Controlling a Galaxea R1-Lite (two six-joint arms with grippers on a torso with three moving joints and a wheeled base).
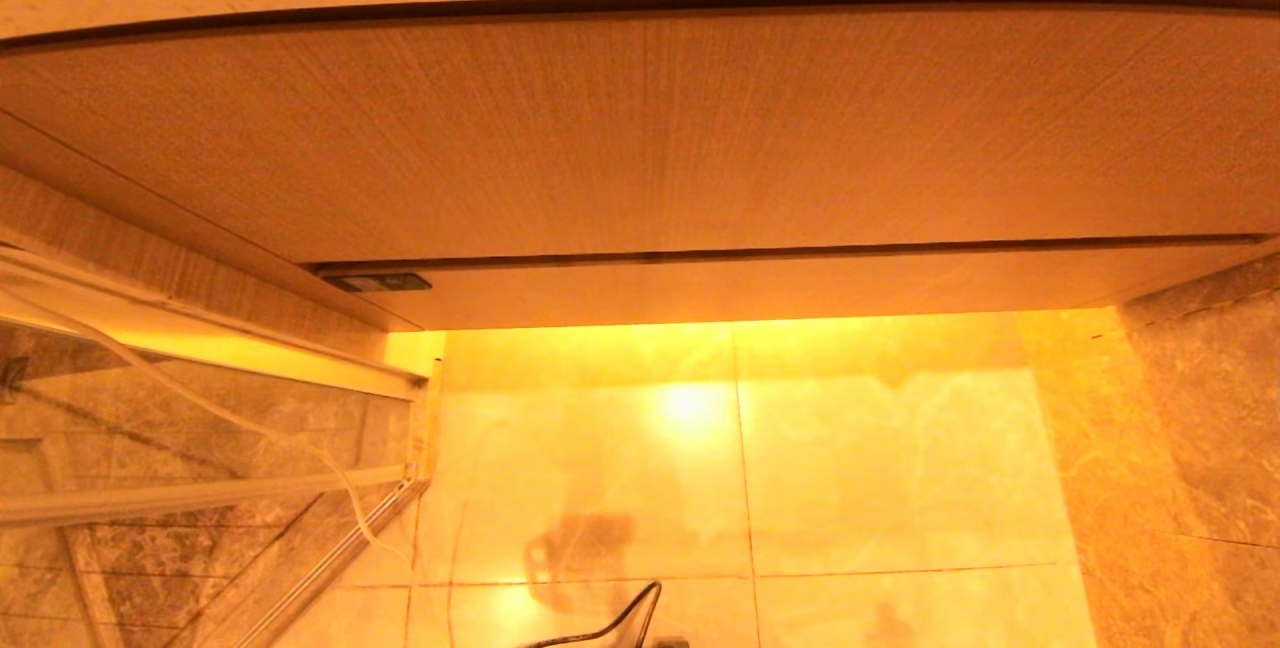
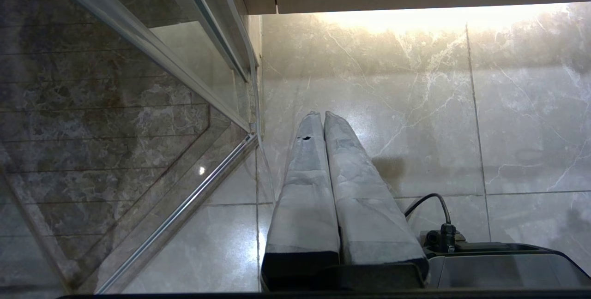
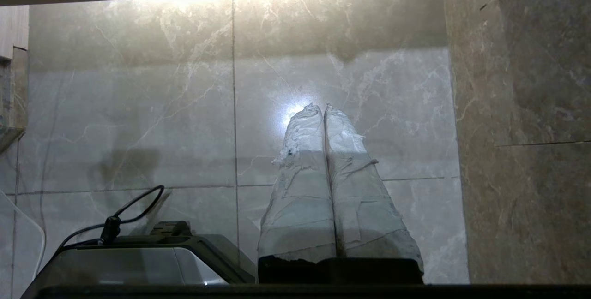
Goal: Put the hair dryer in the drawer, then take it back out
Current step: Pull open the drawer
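**Nothing in hand, drawer shut, hair dryer out of sight**

No sign of the hair dryer in any view, so no telling where it lies. Drawer (image 1: pixel 800 283) apparently closed: a flat front under the taller wood panel (image 1: pixel 640 128), with only a thin dark seam between them and no handle to hook.

Left gripper (image 2: pixel 322 114) low over the floor tiles (image 2: pixel 415 105), just beside the glass door (image 2: pixel 138 105), fingers pressed together on nothing. Right gripper (image 3: pixel 322 106) likewise low over the tiles, near the stone wall (image 3: pixel 521 105), fingers together and empty.

Likely troubles from here:
- Slipping off the smooth handleless front when trying to pull it, for want of any edge to grip
- Swinging the left arm up and clipping the glass door or its metal frame, so close alongside
- Catching a fingertip under the drawer's lower edge while rising from below
- Reaching blind for a dryer not yet located, or snagging its cord
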